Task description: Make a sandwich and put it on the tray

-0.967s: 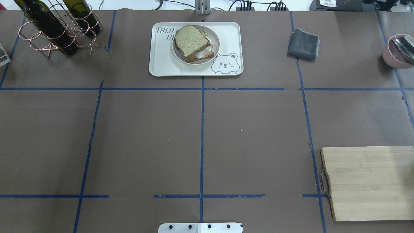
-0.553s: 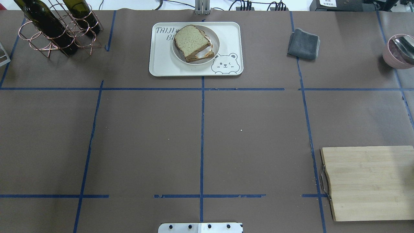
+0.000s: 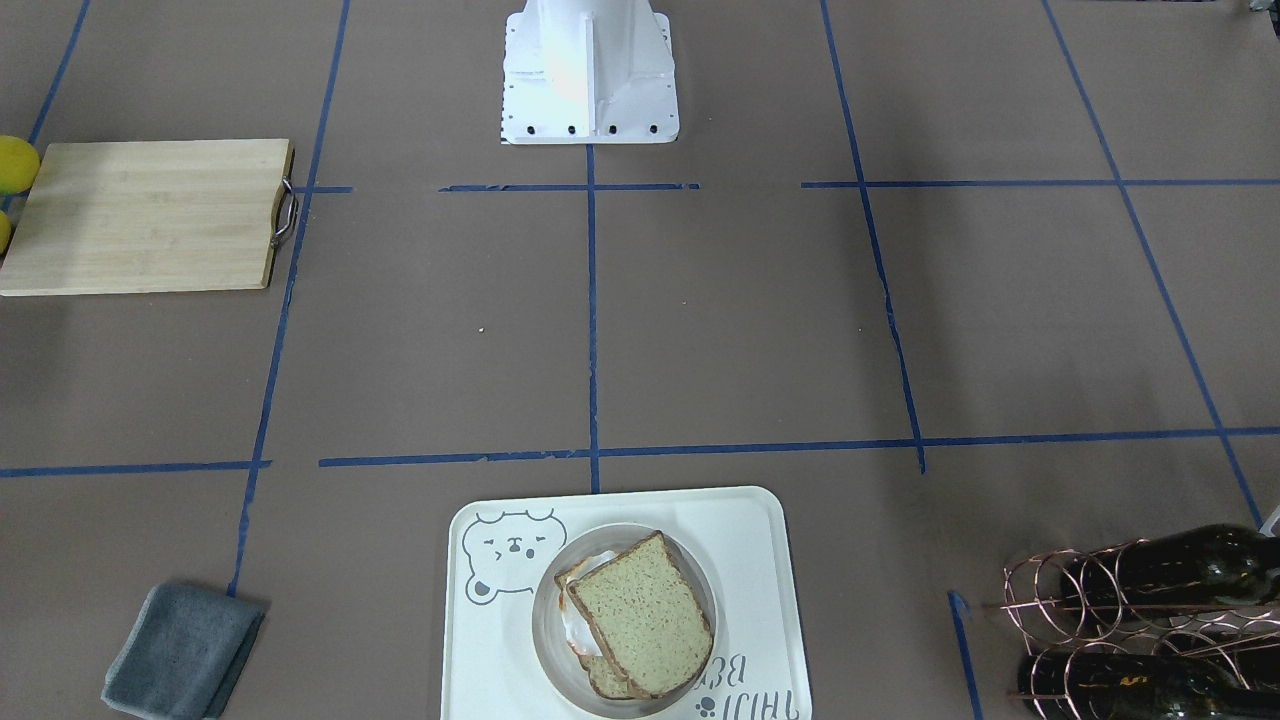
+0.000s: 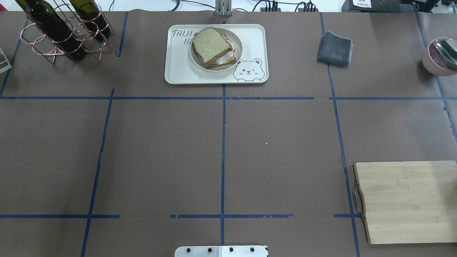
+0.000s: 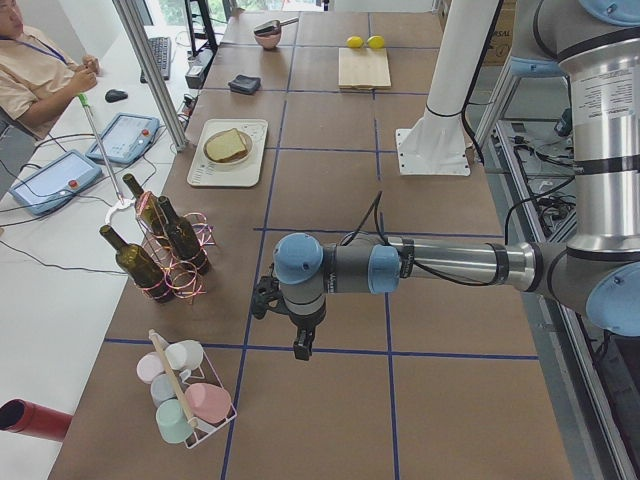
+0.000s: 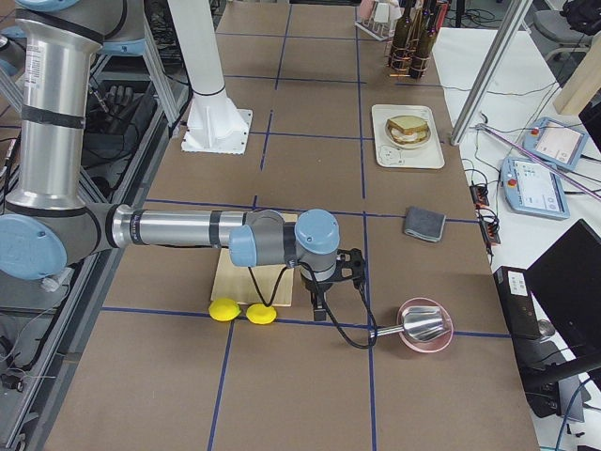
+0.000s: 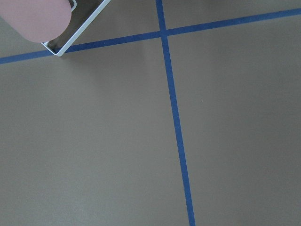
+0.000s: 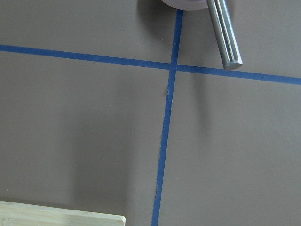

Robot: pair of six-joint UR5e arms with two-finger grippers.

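Note:
The sandwich, two speckled bread slices with white egg showing between them, lies on a round plate on the cream bear tray at the table's far middle. It also shows in the front-facing view on the tray. Neither gripper appears in the overhead or front-facing view. My left gripper hangs over the table's left end, far from the tray. My right gripper hangs over the right end near the cutting board. I cannot tell whether either is open or shut.
A wooden cutting board lies at the near right, with two lemons beside it. A grey cloth and a pink bowl with a ladle are at the far right. A wire rack of wine bottles stands at the far left, a cup rack beyond it.

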